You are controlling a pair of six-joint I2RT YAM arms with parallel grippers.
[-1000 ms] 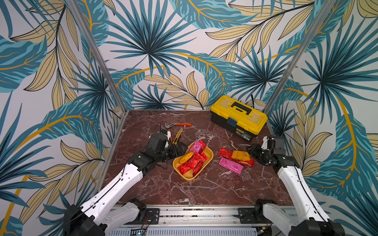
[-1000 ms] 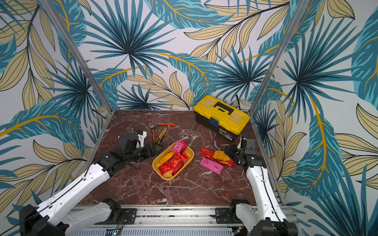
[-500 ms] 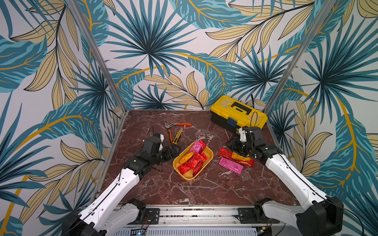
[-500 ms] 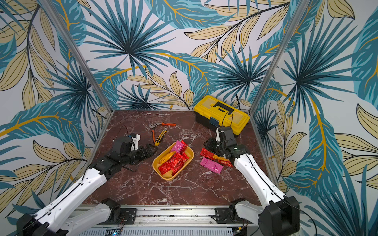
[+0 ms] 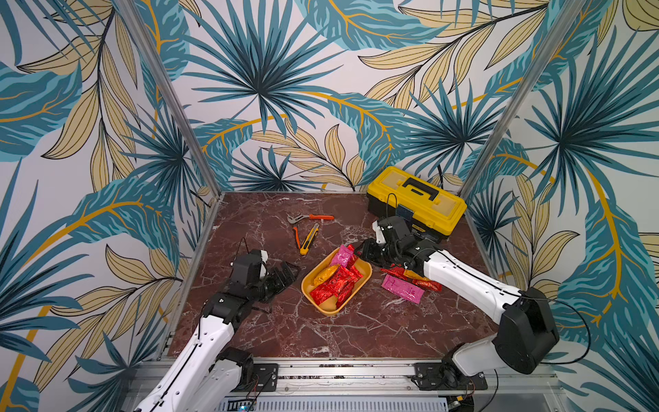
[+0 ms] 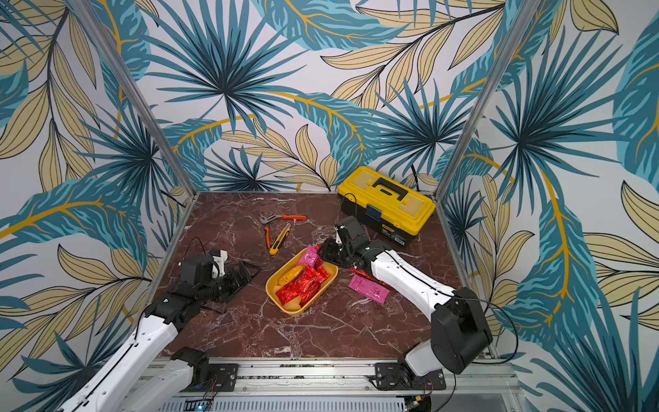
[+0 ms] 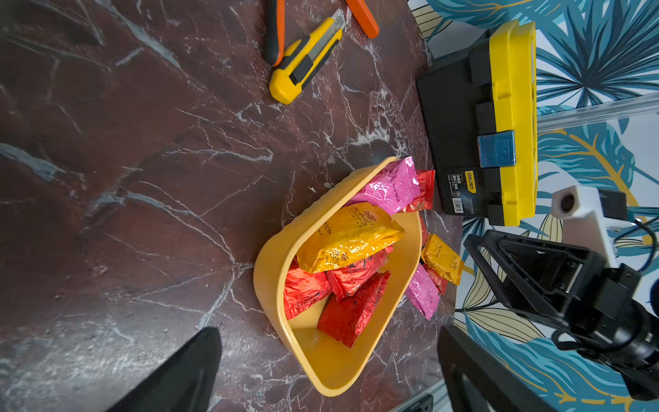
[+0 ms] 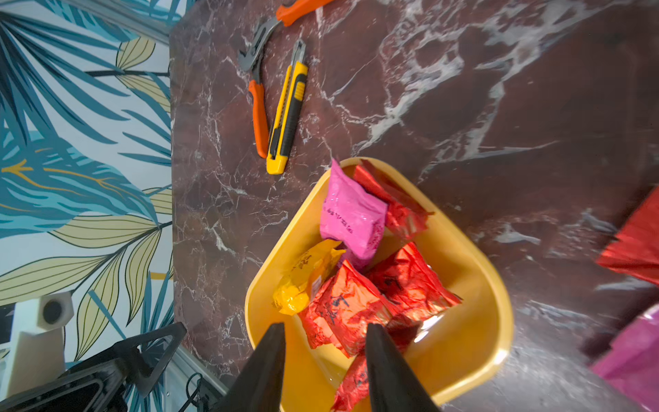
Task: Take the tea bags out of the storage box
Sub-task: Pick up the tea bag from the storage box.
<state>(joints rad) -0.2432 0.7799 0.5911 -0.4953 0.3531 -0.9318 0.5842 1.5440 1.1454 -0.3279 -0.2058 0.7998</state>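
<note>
The storage box (image 5: 331, 307) sits near the middle of the surface (image 5: 321, 339). Its long axis runs on a slant from the front edge toward the far right corner, and its open side faces up. Inside it the tea bags (image 5: 335, 287) lie heaped. Several crumpled red ones overlap along the middle, and a yellow one (image 5: 325, 274) lies against the left wall. A pink one (image 5: 341, 255) is propped up at the far end, poking over the rim with a red one behind it. My right jaws hang over that far end, beside the pink one. They are parted about halfway with nothing between them, and in the right wrist view my fingers (image 8: 264, 367) frame the red bags below. A black-and-yellow toolbox (image 5: 417, 199) stands just behind my right wrist, in the far right corner. More bags lie on the surface to the right of the box. There is a flat pink one (image 5: 402, 289), and beyond it a red one (image 5: 394, 274) and an orange one (image 5: 413, 275) partly hidden under my right arm. Toward the far edge, left of the toolbox, lie orange-handled pliers (image 5: 310, 217) and a yellow utility knife (image 5: 309, 238), well apart from the box. My left jaws hang well above the surface just left of the box, spread wide and empty, pointing at its long side.
</note>
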